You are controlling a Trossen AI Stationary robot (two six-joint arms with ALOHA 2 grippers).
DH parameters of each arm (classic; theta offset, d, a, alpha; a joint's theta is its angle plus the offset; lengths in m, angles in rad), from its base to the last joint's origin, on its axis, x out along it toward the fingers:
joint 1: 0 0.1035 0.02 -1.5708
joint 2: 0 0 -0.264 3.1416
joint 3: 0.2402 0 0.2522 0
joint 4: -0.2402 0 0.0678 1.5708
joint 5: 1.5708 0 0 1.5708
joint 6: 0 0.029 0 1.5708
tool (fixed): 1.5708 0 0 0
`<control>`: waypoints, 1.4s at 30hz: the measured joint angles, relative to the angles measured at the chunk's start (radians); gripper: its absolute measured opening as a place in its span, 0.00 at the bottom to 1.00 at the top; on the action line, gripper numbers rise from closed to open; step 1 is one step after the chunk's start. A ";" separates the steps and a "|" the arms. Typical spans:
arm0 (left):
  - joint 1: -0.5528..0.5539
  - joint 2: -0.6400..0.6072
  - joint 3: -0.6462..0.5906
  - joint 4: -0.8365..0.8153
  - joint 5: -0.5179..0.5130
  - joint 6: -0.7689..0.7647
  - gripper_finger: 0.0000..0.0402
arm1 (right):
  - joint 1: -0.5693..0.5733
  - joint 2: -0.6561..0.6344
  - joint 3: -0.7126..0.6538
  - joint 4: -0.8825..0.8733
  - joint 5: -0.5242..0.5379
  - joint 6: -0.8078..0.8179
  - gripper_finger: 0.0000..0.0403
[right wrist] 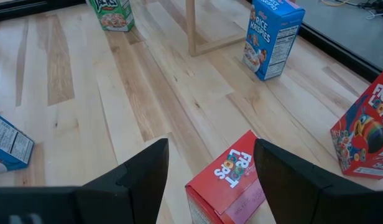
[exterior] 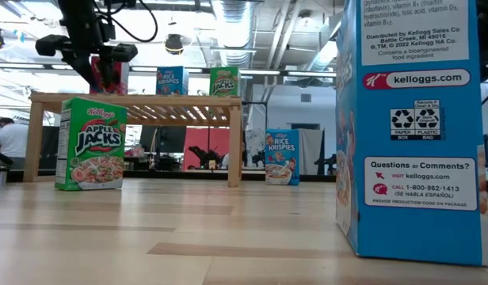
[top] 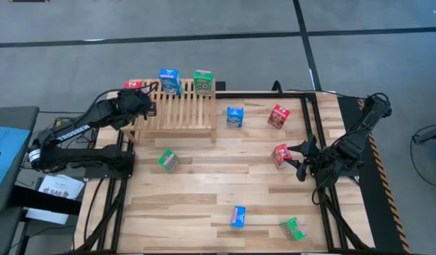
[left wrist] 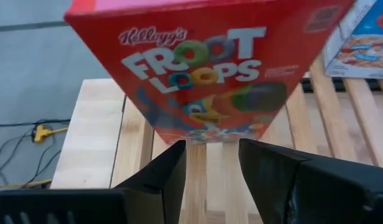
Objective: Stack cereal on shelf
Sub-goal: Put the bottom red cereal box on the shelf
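The slatted wooden shelf (top: 177,113) stands at the table's far left. Three cereal boxes stand upright on its far edge: red (top: 135,84), blue (top: 169,81) and green (top: 203,81). My left gripper (top: 144,101) is over the shelf on the near side of the red box (left wrist: 204,68), slanting down toward its lower front. Its fingers are a narrow gap apart, and only slats (left wrist: 213,168) show between them. My right gripper (top: 301,161) waits open at the table's right, above another red box (right wrist: 232,180) that stands on the table. My left gripper's fingertips (left wrist: 179,149) stand right at the lower edge (left wrist: 210,138) of the red box's front face, coming from the table's near side and slanting down. I cannot tell whether they touch it. The box stands upright on the slats.
More boxes stand loose on the plank table: blue (top: 234,117), red (top: 278,116), green (top: 167,160), blue (top: 238,216) and green (top: 294,228). The last blue box fills the right of the low view (exterior: 418,127). Bare planks lie in the table's middle.
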 joint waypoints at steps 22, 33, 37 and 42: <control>0.114 0.076 0.000 0.123 0.017 0.105 0.34 | 0.000 0.000 0.000 0.000 0.000 0.000 0.65; 0.172 0.078 0.000 0.175 0.038 0.164 0.34 | 0.000 0.000 0.000 0.000 0.000 0.000 0.65; 0.178 0.078 0.000 0.186 0.059 0.174 0.34 | 0.000 0.000 0.000 0.000 0.000 0.000 0.65; 0.177 0.078 0.000 0.172 0.075 0.167 0.34 | 0.000 0.000 0.000 0.000 0.000 0.000 0.65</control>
